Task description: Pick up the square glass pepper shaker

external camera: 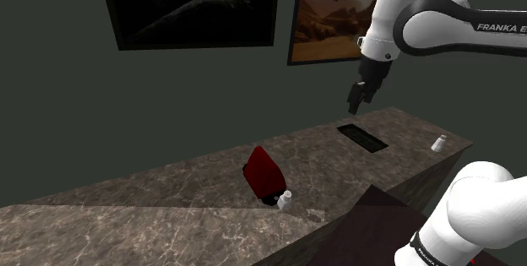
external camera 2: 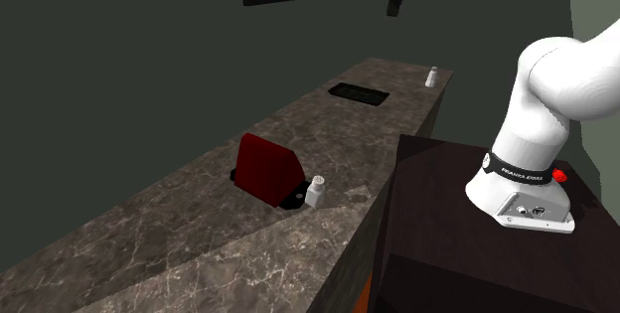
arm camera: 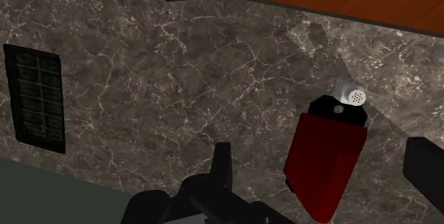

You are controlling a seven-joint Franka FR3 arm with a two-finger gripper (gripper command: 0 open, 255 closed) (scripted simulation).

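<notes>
approach | I am holding the gripper high above the marble counter, fingers wide apart, gripping nothing | pepper shaker standing just beside the red box, at the counter's stand-side edge | I am aiming low on its body, steering clear of the box

white arm reaching high, jaws pointing down, apart
</notes>
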